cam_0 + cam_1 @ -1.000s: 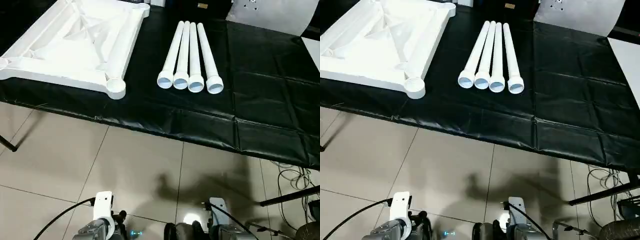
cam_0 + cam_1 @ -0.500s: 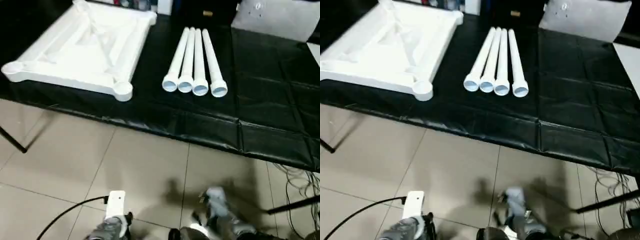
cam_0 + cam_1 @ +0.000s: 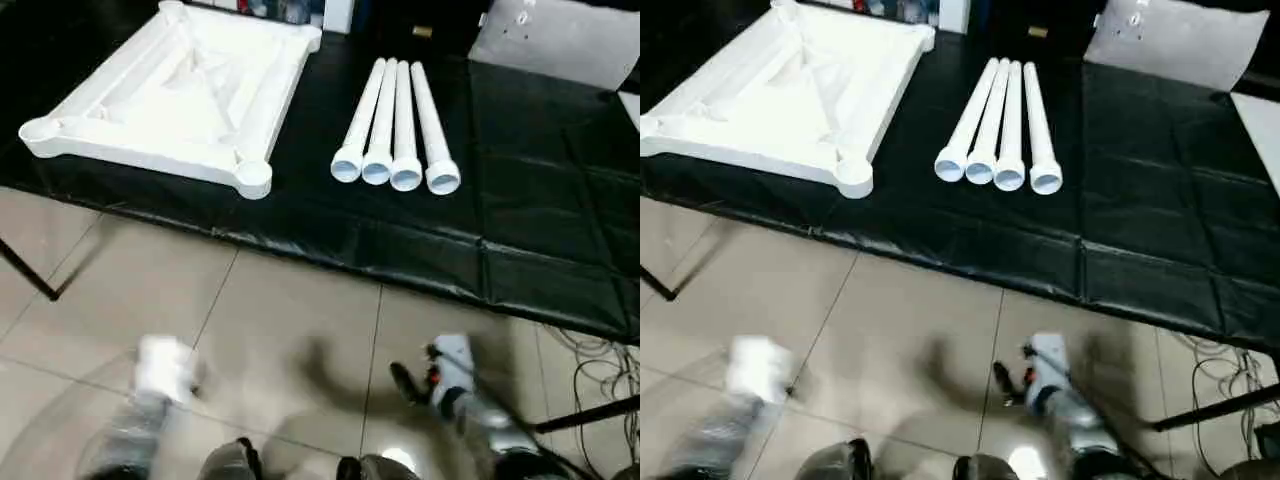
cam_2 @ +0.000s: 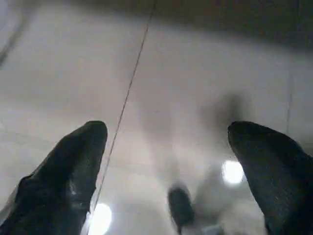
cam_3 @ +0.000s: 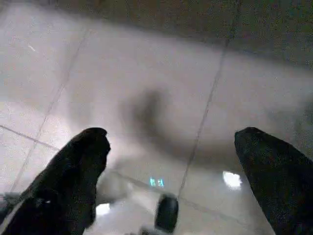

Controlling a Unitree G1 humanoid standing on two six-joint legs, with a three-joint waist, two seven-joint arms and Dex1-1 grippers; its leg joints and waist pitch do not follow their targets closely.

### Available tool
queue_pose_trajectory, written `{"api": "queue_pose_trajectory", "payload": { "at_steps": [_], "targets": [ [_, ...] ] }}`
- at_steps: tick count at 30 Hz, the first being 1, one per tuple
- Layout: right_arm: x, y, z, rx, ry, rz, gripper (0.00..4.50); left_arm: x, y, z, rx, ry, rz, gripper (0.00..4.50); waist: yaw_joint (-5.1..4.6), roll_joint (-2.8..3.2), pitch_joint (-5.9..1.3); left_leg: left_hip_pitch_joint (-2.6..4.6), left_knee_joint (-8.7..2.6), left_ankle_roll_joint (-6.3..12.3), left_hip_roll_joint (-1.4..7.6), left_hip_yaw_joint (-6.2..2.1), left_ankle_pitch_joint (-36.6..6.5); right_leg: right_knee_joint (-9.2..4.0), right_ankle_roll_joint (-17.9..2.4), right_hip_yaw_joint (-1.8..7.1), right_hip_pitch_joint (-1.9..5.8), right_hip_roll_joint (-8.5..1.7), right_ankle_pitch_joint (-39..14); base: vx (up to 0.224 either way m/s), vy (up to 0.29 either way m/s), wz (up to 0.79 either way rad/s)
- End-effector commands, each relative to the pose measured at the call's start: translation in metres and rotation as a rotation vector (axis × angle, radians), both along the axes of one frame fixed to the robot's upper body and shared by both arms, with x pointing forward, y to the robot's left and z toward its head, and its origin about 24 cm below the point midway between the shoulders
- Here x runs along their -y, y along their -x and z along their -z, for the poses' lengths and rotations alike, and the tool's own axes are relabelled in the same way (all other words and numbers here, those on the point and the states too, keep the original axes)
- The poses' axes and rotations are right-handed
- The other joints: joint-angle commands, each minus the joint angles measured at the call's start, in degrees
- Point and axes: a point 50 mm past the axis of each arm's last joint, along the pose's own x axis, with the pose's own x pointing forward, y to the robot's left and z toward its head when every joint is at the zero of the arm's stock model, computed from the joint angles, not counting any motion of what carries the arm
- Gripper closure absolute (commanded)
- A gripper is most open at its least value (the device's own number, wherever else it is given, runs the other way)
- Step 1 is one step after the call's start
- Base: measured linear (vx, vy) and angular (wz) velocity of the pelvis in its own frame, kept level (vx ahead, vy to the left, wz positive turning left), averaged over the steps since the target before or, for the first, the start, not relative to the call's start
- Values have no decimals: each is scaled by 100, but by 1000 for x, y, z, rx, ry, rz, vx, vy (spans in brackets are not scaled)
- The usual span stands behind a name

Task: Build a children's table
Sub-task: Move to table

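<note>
Evidently laid out for easy assembly, the white table top (image 3: 180, 95) lies underside up on the black-covered bench (image 3: 520, 200) beside four legs (image 3: 398, 125), while the left gripper (image 4: 166, 161) and right gripper (image 5: 171, 166) hang empty over the floor, fingers spread wide.

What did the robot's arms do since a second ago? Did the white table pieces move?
Both arms lifted up from the bottom edge, blurred with motion, over the floor: the left tool and the right tool are wide open and empty. Nothing was grabbed or dropped. The table top and the four legs stayed put on the black cover; just the camera shifted.
</note>
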Motion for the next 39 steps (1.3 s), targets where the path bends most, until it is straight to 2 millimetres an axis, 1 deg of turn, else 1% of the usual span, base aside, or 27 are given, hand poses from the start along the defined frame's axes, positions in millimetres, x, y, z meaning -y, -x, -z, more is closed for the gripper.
{"api": "queue_pose_trajectory", "payload": {
  "at_steps": [1,4,5,6,7,8,9,10,11,12,13,18,20,22,23,25,29,30,31,32,33,34,35,36,37,38,39],
  "targets": [
    [5,5,-10,59,-8,-23,0,15,7,-9,106,48,73,6,25,57,-282,188,-389,859,631,-227,-688,-317,-1555,306,148,-645,1081,0,0,0],
    [8,10,-26,134,-25,-13,0,14,16,-29,207,55,88,6,39,51,-210,140,-440,777,661,-243,-911,-332,-1384,322,130,-631,1048,0,0,0],
    [12,15,-41,178,-25,-6,0,15,26,-49,271,76,93,6,23,38,-177,159,-452,738,651,-230,-967,-340,-1374,316,117,-583,1020,0,0,0],
    [12,18,-48,188,-37,-8,0,15,30,-56,285,91,95,6,28,3,-87,138,-497,670,653,-236,-1176,-373,-1323,327,100,-572,809,0,0,0],
    [12,19,-51,193,-44,-8,0,16,32,-60,290,99,96,6,27,7,-49,164,-516,540,598,-208,-1512,-456,-1256,342,63,-550,195,0,0,0],
    [12,24,-60,212,-49,-25,0,18,38,-70,315,111,108,6,27,7,-49,164,-516,540,598,-208,-1512,-456,-1256,342,63,-550,195,0,0,0],
    [11,27,-68,225,-51,-39,0,21,43,-78,333,121,118,6,38,-29,84,166,-567,256,588,-215,-1857,-555,-1016,383,12,-562,-839,0,0,0],
    [6,32,-81,251,-110,-70,0,24,47,-87,355,115,148,6,44,-28,98,171,-585,183,582,-221,-1990,-593,-919,387,-6,-567,-1172,0,0,0],
    [3,37,-94,284,-145,-103,0,28,51,-97,377,120,177,6,47,-95,252,173,-619,63,574,-237,-2190,-664,-631,419,-63,-569,-1725,0,0,0],
    [1,41,-104,313,-148,-125,0,31,55,-106,397,120,201,6,48,-62,219,195,-619,-15,573,-255,-2105,-651,-476,421,-54,-550,-1696,0,0,0],
    [1,44,-114,346,-141,-139,0,34,58,-117,427,112,221,6,42,-109,318,146,-654,-25,575,-274,-1966,-645,-348,414,-59,-541,-1552,0,0,0],
    [8,46,-130,398,-162,-82,0,48,64,-173,539,135,266,6,-7,-184,464,204,-587,-89,522,-249,-1379,-530,-394,384,-99,-482,-113,0,0,0],
    [10,42,-144,433,-179,-61,0,51,58,-186,568,114,282,6,-18,-211,501,190,-540,-33,478,-245,-958,-466,-370,366,-51,-460,570,0,0,0],
    [12,34,-163,501,-150,-34,0,52,49,-199,606,100,284,6,-50,-195,488,185,-483,44,451,-276,-400,-363,-298,351,7,-451,1447,0,0,0],
    [12,29,-174,548,-121,-18,0,52,42,-206,626,96,276,6,-102,-162,457,197,-425,-1,414,-276,169,-273,-306,323,9,-404,2210,0,0,0],
    [10,25,-182,575,-112,-11,0,52,36,-210,637,90,264,6,-126,-180,474,178,-426,-60,389,-268,253,-257,-294,314,26,-405,2379,0,0,0],
    [3,11,-203,578,-80,52,0,47,7,-229,678,56,152,6,-202,-127,433,185,-381,-129,338,-254,233,-228,-278,333,81,-404,2574,0,0,0],
    [2,10,-203,566,-84,58,0,47,5,-231,676,60,140,6,-193,-134,438,126,-366,2,290,-218,145,-236,-276,380,138,-473,2555,0,0,0],
    [0,8,-207,576,-86,58,0,47,1,-231,673,63,121,6,-116,-116,440,327,-261,-199,337,40,-264,-263,-203,640,-47,-417,2243,-10,13,-20],
    [-2,7,-208,578,-89,57,0,48,0,-231,667,68,118,6,-126,-225,438,171,-243,-196,259,67,-362,-252,-168,715,92,-384,2158,-10,13,-20],
    [-6,6,-211,583,-88,57,0,50,-3,-228,646,68,104,6,23,-236,458,128,-23,-296,149,146,-952,-398,9,1127,134,-454,1575,-5,48,-44],
    [-7,5,-212,586,-79,59,0,51,-3,-226,640,67,103,6,67,-293,493,68,123,-262,100,111,-1219,-484,50,1351,192,-544,1264,-8,116,-71],
    [-8,5,-212,589,-71,61,0,52,-4,-224,634,67,102,6,153,-339,527,-297,506,-216,19,-216,-1249,-598,-38,1750,502,-942,751,-8,116,-71],
    [-9,4,-213,590,-60,68,0,54,-4,-219,614,47,108,6,203,-302,513,-455,789,-328,-15,-549,-1233,-611,-225,2019,568,-1053,647,-14,200,-90],
    [-9,4,-213,590,-60,68,0,54,-4,-219,614,47,108,6,199,-292,520,-437,809,-372,-61,-642,-1209,-626,-346,2030,525,-925,645,-27,268,-84],
    [-10,3,-214,590,-53,76,0,55,-5,-218,604,31,105,6,136,-251,519,-332,524,-386,-125,-708,-1010,-601,-421,1899,438,-513,548,-27,268,-84],
    [-10,3,-215,590,-47,75,0,55,-6,-217,595,36,98,6,43,-64,444,29,13,-261,-165,-608,-627,-514,-134,1635,217,59,357,-32,336,-71]
  ]
}}
